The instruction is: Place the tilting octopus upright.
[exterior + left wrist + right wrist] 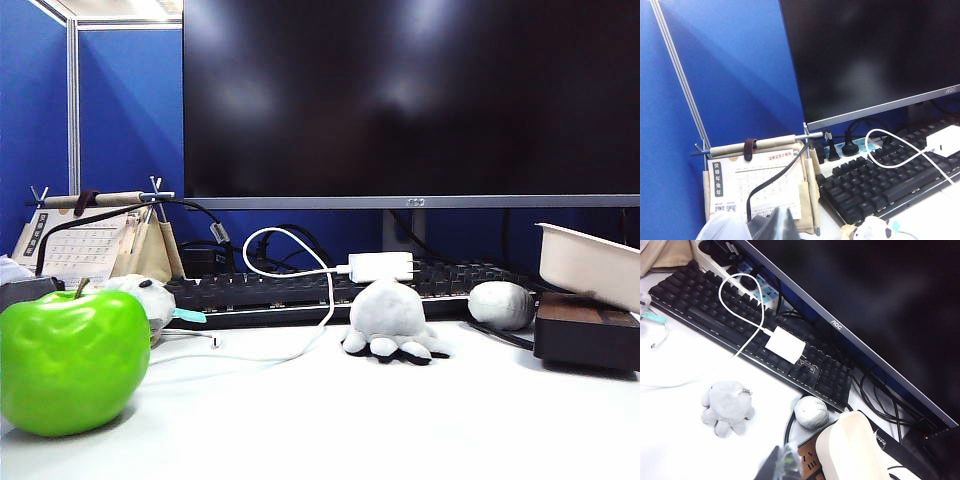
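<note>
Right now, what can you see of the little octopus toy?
The octopus is a small soft plush with a light grey domed head and short stubby tentacles, grey on top and black underneath. It sits on the white table, just in front of the black keyboard, upright, with a little of its dark underside showing at the front. No gripper touches it.

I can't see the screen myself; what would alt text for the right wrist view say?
A small grey plush octopus sits on a white table in front of a black keyboard, with a white charger lying on the keys. A grey oval lump lies beside it, under a dark monitor. The right gripper shows at the picture's edge, jaws shut.
</note>
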